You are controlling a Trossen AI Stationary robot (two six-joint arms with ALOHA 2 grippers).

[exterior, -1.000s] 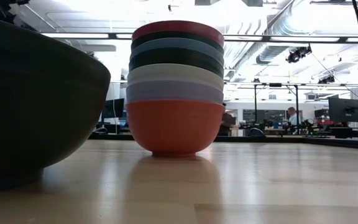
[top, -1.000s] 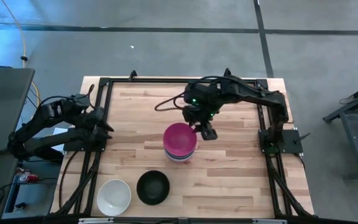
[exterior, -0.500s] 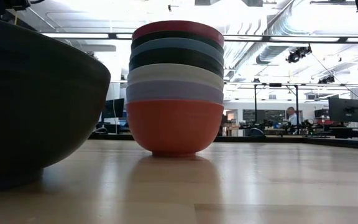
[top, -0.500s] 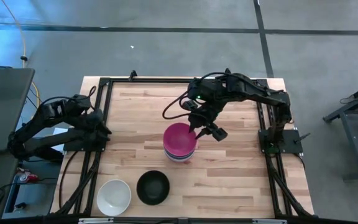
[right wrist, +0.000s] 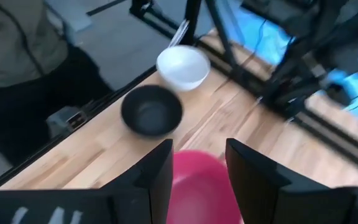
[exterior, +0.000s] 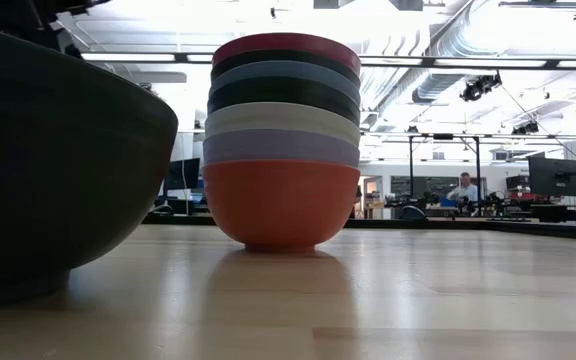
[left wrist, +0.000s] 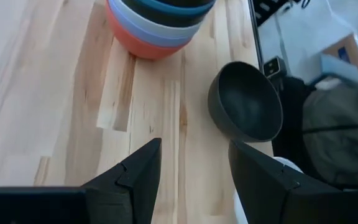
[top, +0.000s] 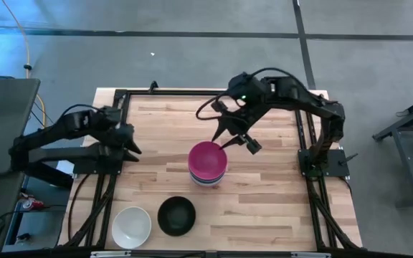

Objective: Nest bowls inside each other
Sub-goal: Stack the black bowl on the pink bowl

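Observation:
A stack of nested bowls (top: pixel 208 166) with the magenta one on top stands mid-table on its red bottom bowl (exterior: pixel 281 203). A lone black bowl (top: pixel 176 215) and a white bowl (top: pixel 131 226) sit upright on their bases near the table's near edge. My right gripper (top: pixel 237 141) hovers open just past the stack's far right side; its wrist view shows the magenta bowl (right wrist: pixel 204 186) below the open fingers (right wrist: pixel 199 158). My left gripper (top: pixel 128 140) is open over the table's left side, facing the stack (left wrist: pixel 157 25) and the black bowl (left wrist: pixel 246 102).
A black metal frame (top: pixel 113 172) runs along the table's left and right sides. A person in olive clothing (right wrist: pixel 17 37) stands at the near edge behind the two lone bowls. Bare wood (top: pixel 278 208) lies to the stack's right and far side.
My right gripper has drawn back from the magenta bowl's rim, rising and shifting toward the far edge, and has turned about. My left arm has shifted only slightly toward the table's middle. The stack has kept still.

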